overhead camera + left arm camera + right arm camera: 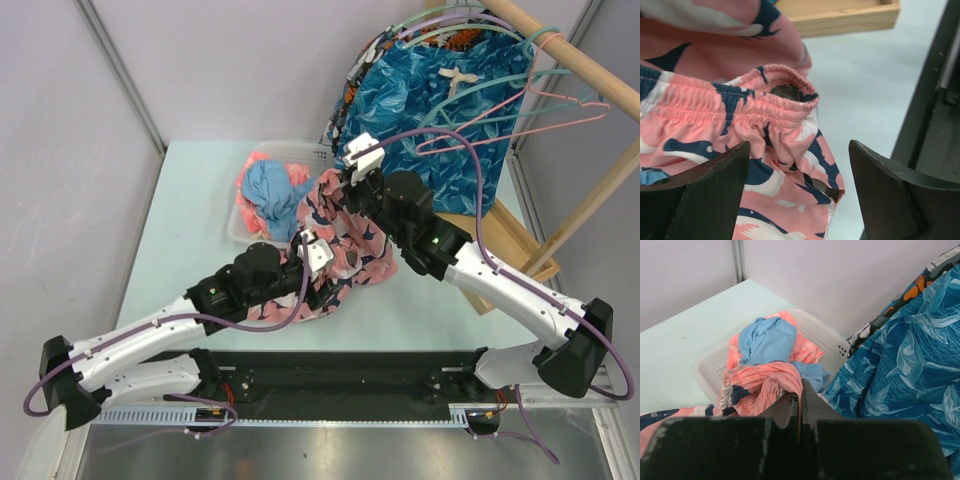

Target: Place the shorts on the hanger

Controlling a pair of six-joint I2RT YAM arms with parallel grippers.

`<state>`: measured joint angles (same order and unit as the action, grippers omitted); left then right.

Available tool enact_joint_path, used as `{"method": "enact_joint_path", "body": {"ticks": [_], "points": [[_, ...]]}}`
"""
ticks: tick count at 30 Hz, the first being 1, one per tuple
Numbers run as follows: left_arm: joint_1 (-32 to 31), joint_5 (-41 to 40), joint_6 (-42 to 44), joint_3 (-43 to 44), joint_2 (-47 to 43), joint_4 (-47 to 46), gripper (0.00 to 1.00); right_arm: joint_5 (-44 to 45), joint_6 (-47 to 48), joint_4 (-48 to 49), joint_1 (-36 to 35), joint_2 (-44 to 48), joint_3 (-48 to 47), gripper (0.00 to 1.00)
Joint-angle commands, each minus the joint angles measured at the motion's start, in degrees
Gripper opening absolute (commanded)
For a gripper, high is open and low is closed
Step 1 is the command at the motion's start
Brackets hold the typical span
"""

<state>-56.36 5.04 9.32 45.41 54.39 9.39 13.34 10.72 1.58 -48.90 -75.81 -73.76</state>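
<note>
The coral-pink shorts (345,240) with a navy and white print hang bunched between the two grippers at the table's middle. My right gripper (352,180) is shut on their upper edge and holds it up; in the right wrist view the pink gathered fabric (772,382) sits at the shut fingertips. My left gripper (318,262) is open, low beside the shorts; in the left wrist view the elastic waistband (765,102) lies just beyond the open gripper (800,190). The thin pink hanger (505,132) hangs on the wooden rod at the far right, apart from both grippers.
A white basket (300,152) behind the shorts holds a light-blue garment (268,188) and more pink cloth. Blue leaf-print shorts (450,100) and teal hangers (450,25) hang on the wooden rack (565,55). Its wooden base (510,250) lies to the right.
</note>
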Motion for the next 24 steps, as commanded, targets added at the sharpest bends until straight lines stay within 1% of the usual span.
{"method": "enact_joint_path", "body": {"ticks": [1, 3, 6, 10, 13, 19, 20, 21, 23, 24], "points": [[-0.1, -8.2, -2.9, -1.3, 1.8, -8.1, 0.85, 1.7, -0.8, 3.6, -0.1, 1.3, -3.4, 0.0], [0.7, -10.8, -4.0, -1.3, 3.3, -8.9, 0.85, 1.9, -1.2, 3.5, -0.2, 1.5, -3.4, 0.0], [2.6, -10.8, -6.1, -0.6, 6.4, -9.2, 0.83, 2.3, -2.0, 3.2, -0.1, 1.9, -3.3, 0.0], [2.8, -12.3, -7.5, 0.8, 10.7, -9.1, 0.83, 2.8, -3.0, 2.8, -0.1, 2.4, -3.3, 0.0], [2.8, -14.1, -7.7, 0.1, 12.1, -14.3, 0.86, 3.1, -3.7, 2.7, -0.1, 2.9, -3.4, 0.0], [2.8, -12.1, -9.0, 2.1, 14.2, -15.8, 0.88, 3.2, -5.3, 2.6, 0.1, 3.0, -3.3, 0.0], [2.8, -11.3, -10.6, 2.5, 14.4, -15.6, 0.88, 3.3, -5.5, 2.6, 0.1, 3.0, -3.3, 0.0], [2.8, -10.7, -11.2, 2.8, 14.9, -15.3, 0.87, 3.4, -6.1, 2.7, 0.2, 3.0, -3.3, 0.0], [3.4, -6.5, -11.8, 4.1, 15.3, -13.7, 0.77, 3.4, -6.5, 2.8, 0.5, 3.2, -3.3, 0.0], [4.0, -5.1, -12.1, 4.6, 14.6, -12.6, 0.6, 3.4, -6.4, 2.7, 0.6, 3.5, -3.4, 0.0]]}}
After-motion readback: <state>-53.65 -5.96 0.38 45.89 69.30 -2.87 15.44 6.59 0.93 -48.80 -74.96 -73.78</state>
